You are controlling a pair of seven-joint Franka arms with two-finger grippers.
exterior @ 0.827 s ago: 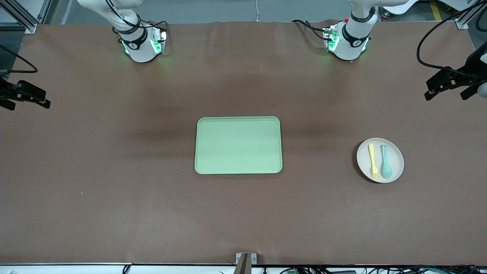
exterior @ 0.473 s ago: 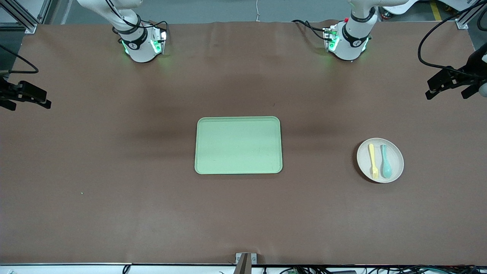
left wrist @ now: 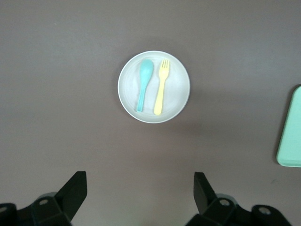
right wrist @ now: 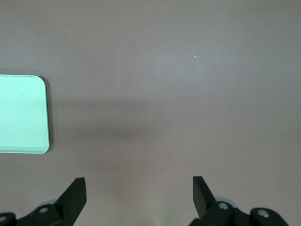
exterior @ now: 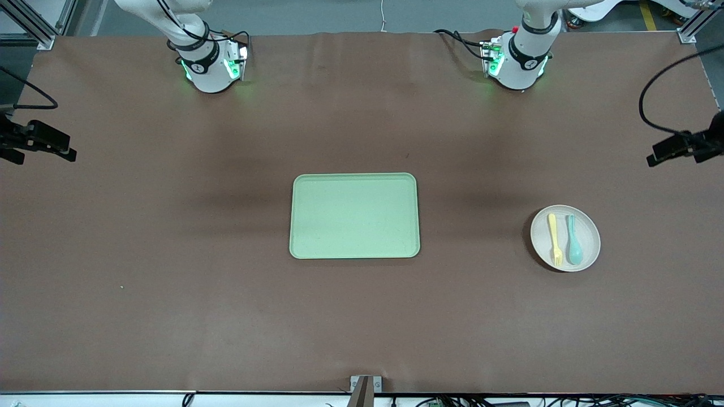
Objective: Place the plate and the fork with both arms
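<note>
Pre-grasp stage: plate [exterior: 565, 238] bearing fork [exterior: 555, 239] and spoon [exterior: 574, 247] on counter [exterior: 169, 282] toward left arm's end, tray [exterior: 354, 215] mid-counter; left end effector [left wrist: 140, 194] and right end effector [right wrist: 139, 194] both spread, empty, aloft; next, likely left descends onto plate.

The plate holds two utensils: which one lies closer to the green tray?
The yellow fork. It lies on the plate beside the teal spoon, on the side toward the green tray.
</note>
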